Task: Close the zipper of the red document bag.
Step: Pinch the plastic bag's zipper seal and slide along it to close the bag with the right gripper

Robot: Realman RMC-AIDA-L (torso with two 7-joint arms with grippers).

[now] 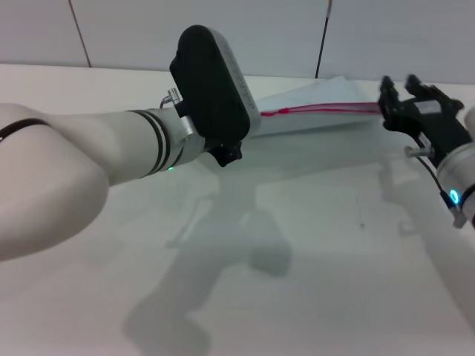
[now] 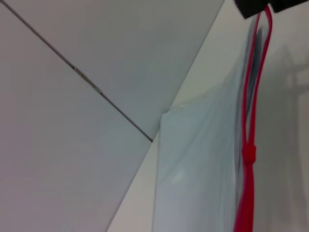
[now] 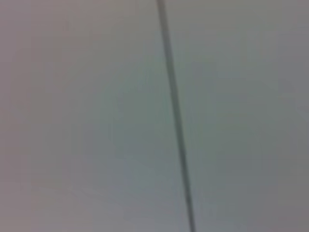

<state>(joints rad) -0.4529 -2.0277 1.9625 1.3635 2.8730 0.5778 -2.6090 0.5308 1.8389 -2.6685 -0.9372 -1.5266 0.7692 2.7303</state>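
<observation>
The red document bag (image 1: pixel 326 100) is a pale translucent pouch lying at the back of the white table (image 1: pixel 312 245). Its zipper (image 1: pixel 326 110) is a thin red strip along the near edge. The left wrist view shows the bag (image 2: pixel 193 169) close up. There the zipper (image 2: pixel 251 96) splits into two red lines beyond a small red slider (image 2: pixel 248 153) and runs as one line before it. My right gripper (image 1: pixel 393 104) is part open beside the zipper's right end. My left gripper (image 1: pixel 215 96) is at the bag's left end, with its black housing hiding the fingers. The right wrist view shows neither bag nor gripper.
A pale panelled wall (image 1: pixel 282 33) with dark seams rises just behind the table. The right wrist view shows only that wall and one seam (image 3: pixel 174 116). Arm shadows fall across the table's middle.
</observation>
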